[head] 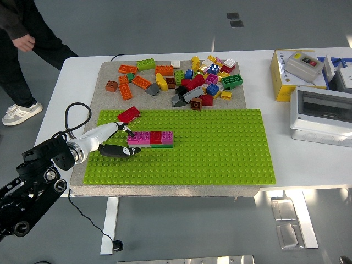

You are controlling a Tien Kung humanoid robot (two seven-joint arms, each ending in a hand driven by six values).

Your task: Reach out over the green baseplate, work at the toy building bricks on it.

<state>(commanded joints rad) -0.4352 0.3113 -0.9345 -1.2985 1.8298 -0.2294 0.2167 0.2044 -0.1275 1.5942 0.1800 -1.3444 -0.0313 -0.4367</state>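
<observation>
A green baseplate (220, 148) lies on a tan mat. On it stands a short row of bricks (150, 138): magenta, red and pink on a pale brick and a green brick. A red brick (128, 114) lies at the plate's far left edge. My left hand (125, 141) reaches in from the left, low over the plate. Its fingers are spread, with the fingertips (132, 151) just left of the row's magenta end. It holds nothing. The right arm is out of view.
A pile of loose bricks (192, 77) covers the mat behind the plate. A yellow box (297, 69) and a white case (322, 113) stand at the right. A person (22, 38) stands off the table's far left corner. A black cable (77, 113) loops by my left wrist.
</observation>
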